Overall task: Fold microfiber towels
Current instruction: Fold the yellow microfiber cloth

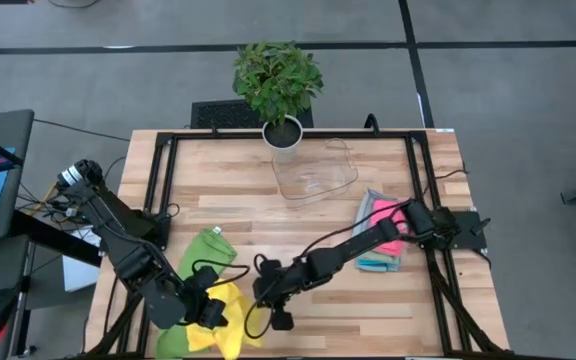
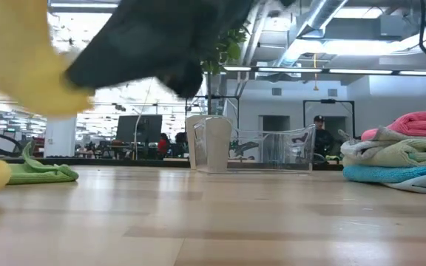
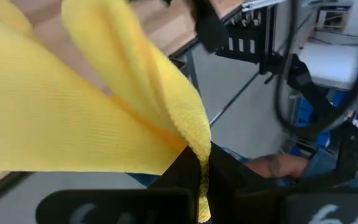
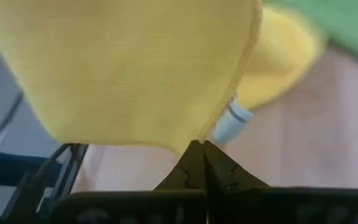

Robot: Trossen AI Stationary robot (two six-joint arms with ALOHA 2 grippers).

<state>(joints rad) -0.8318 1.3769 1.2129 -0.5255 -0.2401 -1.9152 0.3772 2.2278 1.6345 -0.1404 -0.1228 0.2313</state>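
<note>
Room: open workshop hall with ceiling ducts behind a pale wooden table (image 1: 298, 300); the low view sees it best, plus a person way at the back.
Writing: no brand, label or text readable anywhere, honestly.
Right gripper (image 4: 199, 147): fingertips pinched together on the edge of the yellow towel (image 4: 123, 68), near the table's front edge.
Left gripper (image 3: 202, 163): fingers clamped on another edge of that yellow towel, just left of the right one at the front-left of the table.
Yellow towel: hangs between both grippers, bunched and partly off the wood.
Green towel (image 1: 203, 255): lies flat on the table right beside the yellow one.
Folded stack (image 2: 398, 159): pink, grey and blue towels piled on the right side; the low view shows the layers, the high view mostly hides them under the right arm.
Clear tray (image 1: 315, 172): mid-back of the table, next to a potted plant (image 1: 278, 90).
Wrist views: only partly yellow cloth.
</note>
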